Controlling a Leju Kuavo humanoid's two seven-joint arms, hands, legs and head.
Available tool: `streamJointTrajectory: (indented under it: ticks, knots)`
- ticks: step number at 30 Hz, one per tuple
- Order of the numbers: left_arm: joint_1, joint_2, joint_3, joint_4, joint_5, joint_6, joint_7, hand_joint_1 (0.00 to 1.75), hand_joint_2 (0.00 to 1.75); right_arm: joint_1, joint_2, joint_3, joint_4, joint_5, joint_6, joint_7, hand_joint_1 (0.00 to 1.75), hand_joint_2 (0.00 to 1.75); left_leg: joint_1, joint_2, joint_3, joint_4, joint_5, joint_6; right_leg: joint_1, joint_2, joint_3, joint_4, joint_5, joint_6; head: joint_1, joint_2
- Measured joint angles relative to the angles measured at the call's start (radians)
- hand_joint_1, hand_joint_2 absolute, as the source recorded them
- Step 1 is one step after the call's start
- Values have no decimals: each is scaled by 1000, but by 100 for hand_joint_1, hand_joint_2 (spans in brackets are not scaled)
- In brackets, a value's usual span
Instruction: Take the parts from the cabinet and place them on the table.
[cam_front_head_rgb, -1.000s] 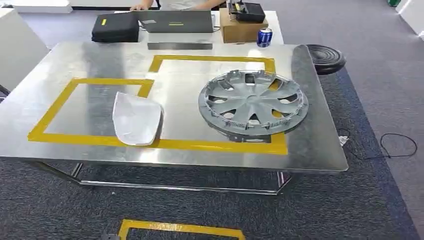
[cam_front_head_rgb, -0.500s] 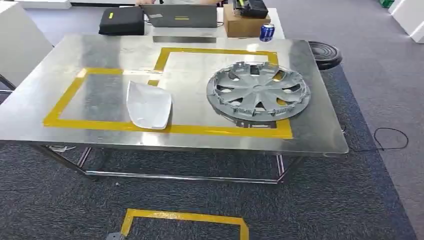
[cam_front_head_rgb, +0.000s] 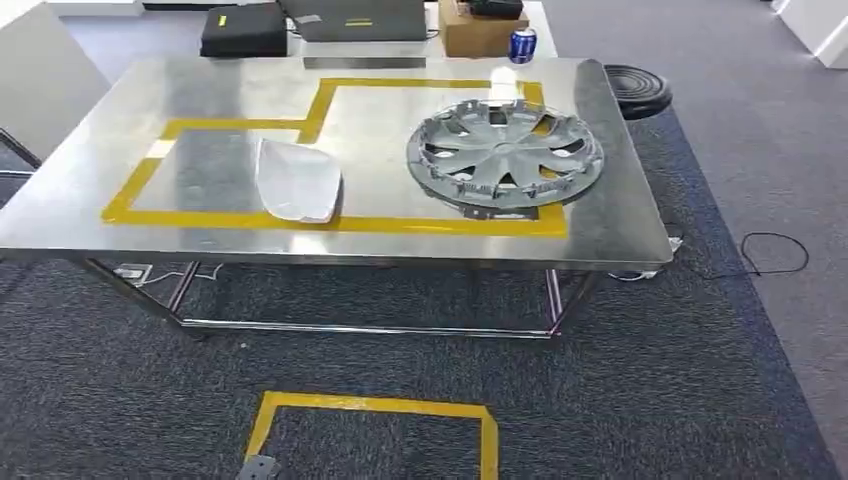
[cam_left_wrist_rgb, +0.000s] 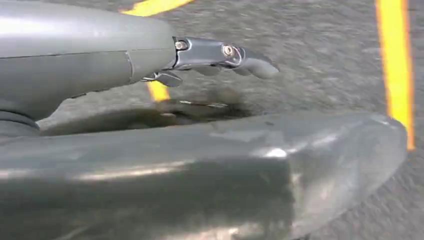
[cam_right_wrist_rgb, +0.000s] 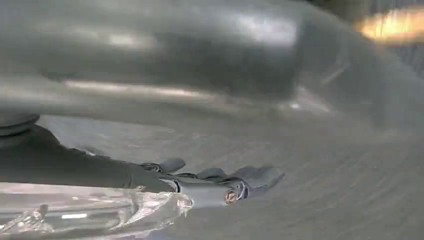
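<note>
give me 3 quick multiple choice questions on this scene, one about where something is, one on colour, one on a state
1. Where does the hubcap lie on the steel table?
A. right part
B. left part
C. on the floor

2. What colour is the tape outline on the table?
A. blue
B. yellow
C. red

3. How does the white cover part sit?
A. hanging off the table edge
B. stacked on the hubcap
C. lying on the tabletop, apart from the hubcap

Answers: 1 A, the head view shows it to the right of the white part. 2 B, the strips are plainly yellow. 3 C, bare steel shows between the two.
</note>
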Motion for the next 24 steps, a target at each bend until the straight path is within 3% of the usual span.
streamJointTrajectory:
  ticks: [1,2,4,5,6,8,9,10,11,12,13,14,15,16,17,19,20,21,22,23,24]
  knots:
    - [-5,1,-10,0,-8,-7,-11,0,0,-11,2,37,34,60,-23,-5,0,0,-3,-6,31,-64,-18,10,0,-2,-10,8,8,6,-2,0]
    - [-10,0,-22,0,-19,-11,-8,0,0,-19,3,86,70,124,-42,-15,0,0,-4,-6,12,-57,-19,24,1,-4,-15,9,21,12,0,0]
    - [-6,2,-43,0,-29,-6,12,0,0,-24,3,192,120,180,-56,-36,0,0,-8,-5,-6,-47,-7,39,-3,-3,-21,1,42,21,0,0]
    - [-3,4,-48,0,-27,-1,27,0,0,-26,4,235,142,180,-63,-46,0,0,-5,3,-17,-46,3,53,-7,-4,-28,7,33,26,-2,0]
    - [-2,5,-50,0,-16,5,47,0,0,-26,5,269,159,180,-75,-56,0,0,-7,4,-29,-46,14,62,-7,-6,-46,36,-19,26,1,0]
    - [-4,10,-49,0,10,29,82,0,0,-32,12,336,188,179,-115,-62,0,0,-12,3,-58,-45,38,71,-4,-5,-90,198,-150,29,7,0]
    - [-5,11,-48,0,26,39,99,0,0,-36,15,360,197,178,-135,-59,0,0,-16,4,-72,-44,50,73,-3,-5,-109,277,-188,28,7,0]
    - [-5,13,-46,0,39,45,115,0,0,-39,15,376,204,177,-149,-55,0,0,-21,5,-87,-43,61,75,-1,-6,-113,331,-198,26,8,0]
    - [-5,14,-43,0,53,50,134,0,0,-40,15,393,213,176,-158,-43,0,0,-25,5,-101,-43,72,76,1,-6,-99,342,-180,21,7,0]
    - [-5,16,-36,0,65,55,147,0,0,-39,15,405,219,173,-159,-25,0,0,-30,5,-114,-42,82,76,5,-6,-63,314,-143,14,7,0]
    - [-6,16,-28,0,79,61,160,0,0,-37,14,408,223,167,-155,9,0,0,-33,5,-127,-42,92,76,10,-6,-4,243,-104,2,7,0]
    - [-6,16,-18,0,92,64,165,0,0,-36,12,408,226,158,-148,46,0,0,-36,4,-135,-41,101,76,17,-6,64,151,-87,-11,6,0]
    - [-6,15,-11,0,107,66,165,0,0,-36,6,408,228,141,-134,79,0,0,-36,4,-140,-40,110,75,27,-9,133,49,-112,-26,6,0]
    - [-6,14,-1,0,121,67,161,0,0,-36,1,408,229,124,-123,100,0,0,-43,4,-146,-37,116,70,27,-14,180,-27,-130,-30,6,0]
    - [-7,15,9,0,132,68,154,0,0,-35,-2,405,231,103,-118,113,0,0,-41,7,-147,-37,126,66,29,-11,174,-26,-127,-20,3,0]
    - [-9,14,29,0,151,85,129,0,0,-27,-10,361,231,-42,-126,82,0,0,-36,9,-153,-38,140,55,33,-11,156,-26,-117,-28,8,0]
    - [-7,15,36,0,140,105,123,0,0,-25,-10,317,232,-125,-134,60,0,0,-37,7,-157,-34,137,49,23,-13,150,-34,-102,-33,6,0]
    - [-5,15,36,0,121,124,121,0,0,-26,-11,282,232,-172,-138,47,0,0,-35,3,-170,-15,95,38,23,-15,138,-34,-92,-39,7,0]
    - [-3,14,36,0,96,131,121,0,0,-28,-15,255,232,-184,-134,46,0,0,-31,3,-188,33,32,32,23,-13,124,-34,-81,-45,1,0]
    - [-2,15,32,0,70,132,121,0,0,-27,-25,235,232,-189,-124,48,0,0,-26,3,-215,113,-33,25,23,-12,108,-33,-68,-44,0,0]
    - [-3,16,28,0,62,132,120,0,0,-25,-35,221,232,-191,-115,55,0,0,-22,3,-240,195,-79,21,23,-12,98,-32,-56,-42,0,0]
